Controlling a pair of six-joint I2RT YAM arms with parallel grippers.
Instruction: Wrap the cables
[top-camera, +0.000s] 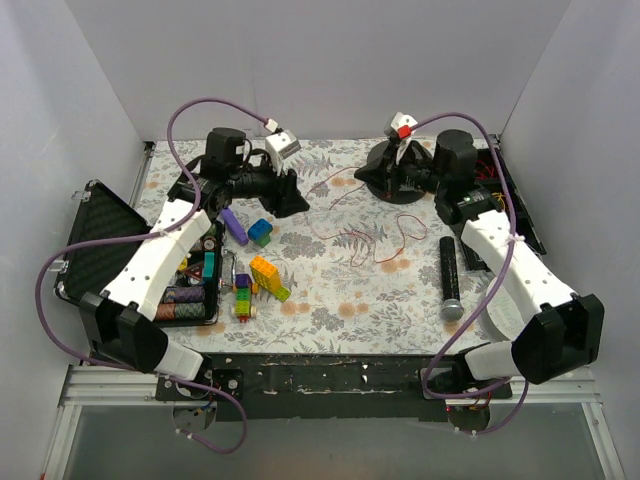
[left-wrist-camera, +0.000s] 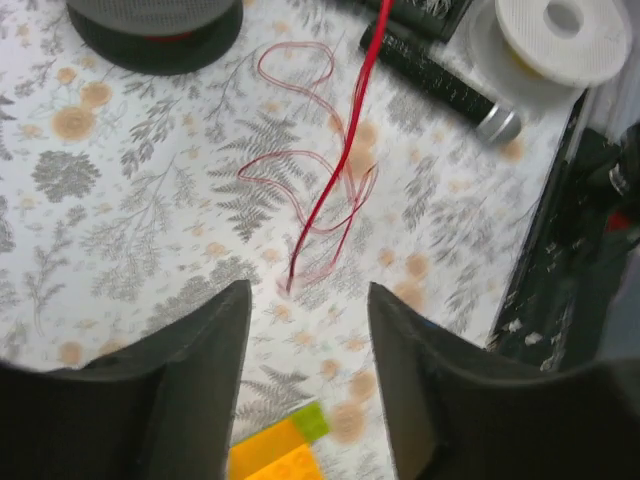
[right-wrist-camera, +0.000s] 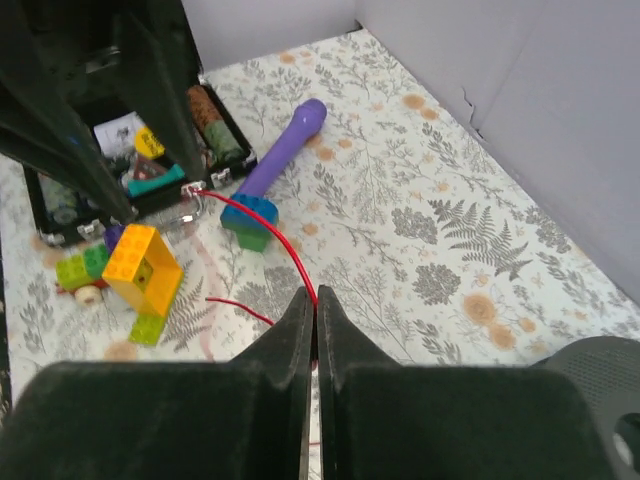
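Note:
The thin red wire (top-camera: 352, 236) lies in loose loops on the floral table (top-camera: 330, 300) between the two grippers. In the left wrist view a taut strand (left-wrist-camera: 338, 170) runs from the top down to a point just ahead of my left gripper (left-wrist-camera: 308, 295), which is open and empty above the table. My right gripper (right-wrist-camera: 314, 300) is shut on the red wire (right-wrist-camera: 285, 250), which arcs up-left from its tips toward the left gripper's black fingers (right-wrist-camera: 160, 90). In the top view the left gripper (top-camera: 288, 198) and right gripper (top-camera: 385, 178) are at the back.
A black microphone (top-camera: 450, 275) and white spool (left-wrist-camera: 565, 35) lie at the right. A purple cylinder (right-wrist-camera: 285, 150), a blue-green brick (right-wrist-camera: 250, 218) and yellow bricks (right-wrist-camera: 145, 265) lie at the left, beside an open black case (top-camera: 100, 245) with thread spools. A dark round object (left-wrist-camera: 150, 30) sits at the back.

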